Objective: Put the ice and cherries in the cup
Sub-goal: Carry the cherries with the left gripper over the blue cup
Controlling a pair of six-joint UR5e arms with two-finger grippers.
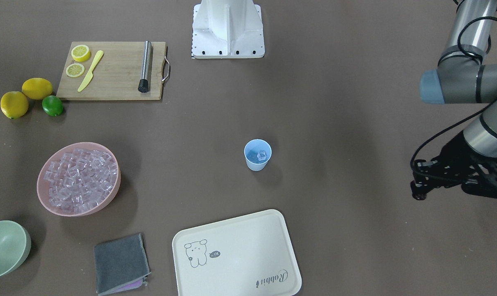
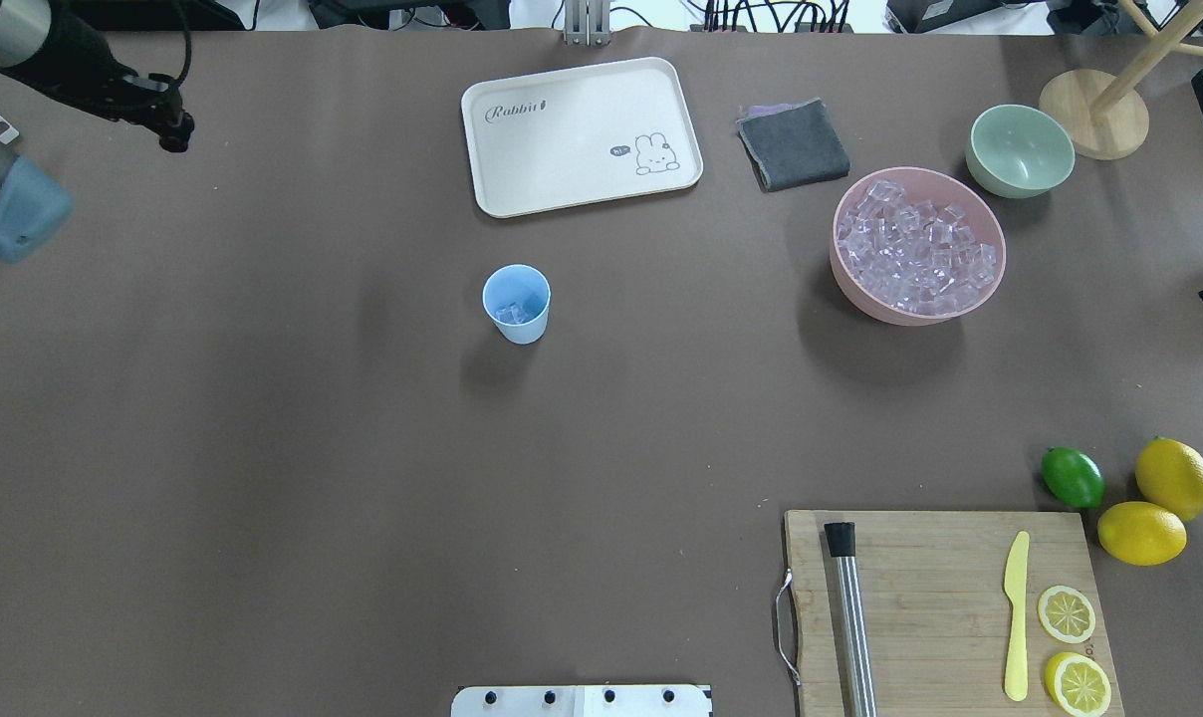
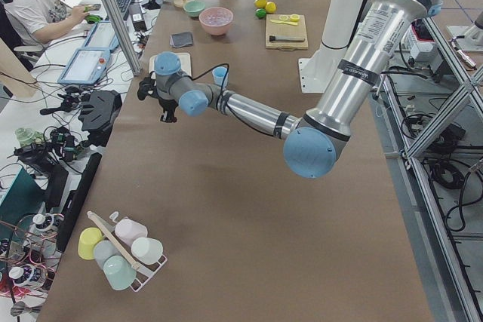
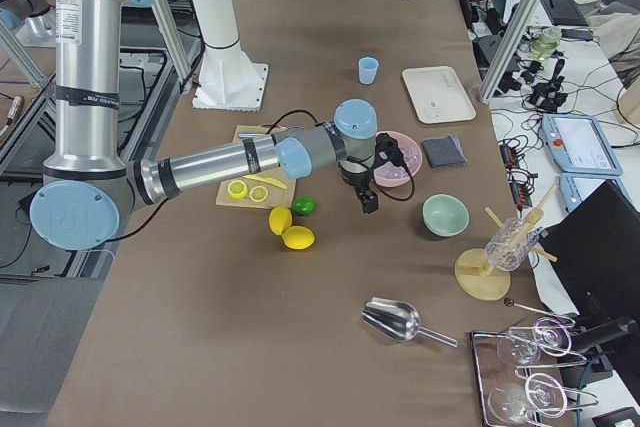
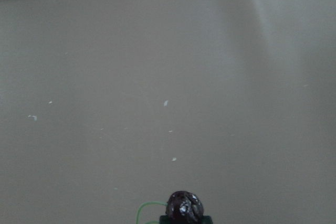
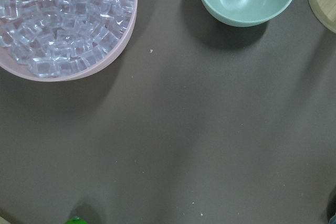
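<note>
The left hand (image 2: 173,134) hovers over the tabletop (image 2: 263,448) at its far left, clamped on the cherries (image 5: 184,208). Mid-tabletop, the blue cup (image 2: 524,329) stands upright with ice (image 2: 513,314) inside. More ice fills the pink bowl (image 2: 865,299). The right hand (image 4: 366,199) is open.

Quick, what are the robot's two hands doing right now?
The left gripper is closed, holding the cherries.
The right gripper is open.
</note>
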